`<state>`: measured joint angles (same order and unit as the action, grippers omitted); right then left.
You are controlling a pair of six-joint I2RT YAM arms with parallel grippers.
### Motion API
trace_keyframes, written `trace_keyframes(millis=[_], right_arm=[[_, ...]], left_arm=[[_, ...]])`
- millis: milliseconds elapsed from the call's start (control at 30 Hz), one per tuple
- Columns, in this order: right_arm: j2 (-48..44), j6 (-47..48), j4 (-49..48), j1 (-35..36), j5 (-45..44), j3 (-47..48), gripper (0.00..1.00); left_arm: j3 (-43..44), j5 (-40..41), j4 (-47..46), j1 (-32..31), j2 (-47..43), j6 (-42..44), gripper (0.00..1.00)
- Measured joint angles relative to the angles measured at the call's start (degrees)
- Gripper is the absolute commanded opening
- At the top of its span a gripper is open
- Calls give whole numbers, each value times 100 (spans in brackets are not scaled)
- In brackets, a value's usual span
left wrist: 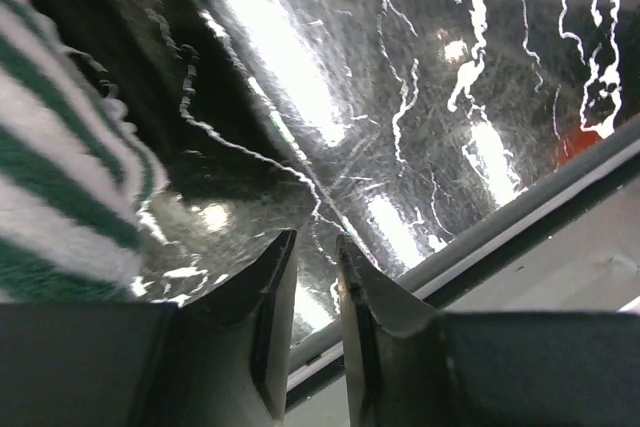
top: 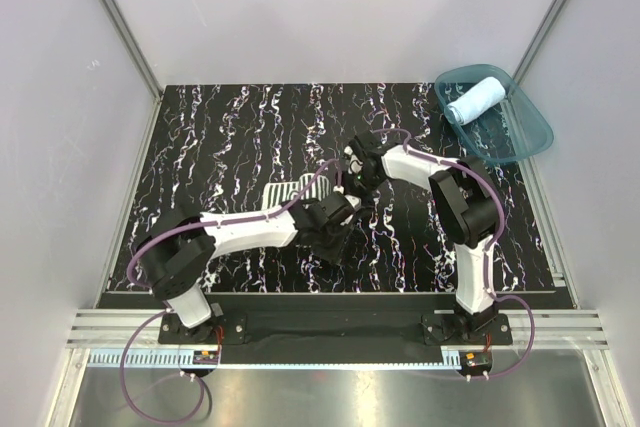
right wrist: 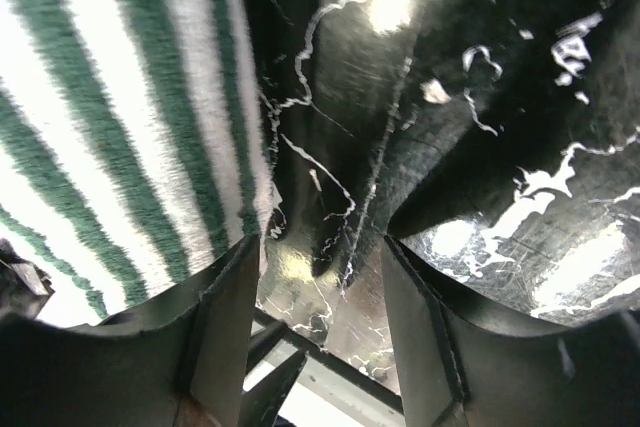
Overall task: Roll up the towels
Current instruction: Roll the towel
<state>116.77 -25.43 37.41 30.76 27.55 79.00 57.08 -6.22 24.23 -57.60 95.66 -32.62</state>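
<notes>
The striped towel (top: 291, 190) lies on the black marbled mat at mid-table, half hidden under both wrists. In the left wrist view its green-and-white stripes (left wrist: 60, 197) fill the left edge. My left gripper (left wrist: 315, 237) hovers just over the mat to the right of it, its jaws a narrow gap apart with nothing between them; from above it (top: 330, 245) is a dark mass. My right gripper (right wrist: 320, 242) stands open and empty over the mat, with the striped towel (right wrist: 120, 127) against its left finger; from above it (top: 360, 187) is right of the cloth. The light blue towel (top: 478, 99) lies rolled in the tub.
A translucent teal tub (top: 530, 137) sits at the back right corner, overhanging the mat. White walls close in the left, back and right sides. A metal rail (left wrist: 520, 212) runs along the mat's edge close to the left gripper.
</notes>
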Motion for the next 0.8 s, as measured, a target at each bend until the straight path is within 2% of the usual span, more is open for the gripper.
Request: trace_keyframes(millis=[67,200,300,467,567,667,800], right_arm=[[17,98,66,0,7,79,58],[17,164,57,0,28,42,57],[-2,111,-39,-2,144,-105,57],[-85,20,-136,0,225,-262,57],[-90,2,-151,0,219,-264,57],[-90,-15,-155,0,212,-264,56],[-92,-35,-153,0,210,-264,56]], left_arm=[[138,116,214,13,4,17,38],[210,382,466,28,-79,15,42],[210,664,721,-2,-492,9,48],[592,1189,1060,-26,-1541,4,53],[935,1506,1080,-31,-1869,48,55],[999,1777,1093,-28,-1923,109,56],[927,2076,1154,-28,-1539,122,56]])
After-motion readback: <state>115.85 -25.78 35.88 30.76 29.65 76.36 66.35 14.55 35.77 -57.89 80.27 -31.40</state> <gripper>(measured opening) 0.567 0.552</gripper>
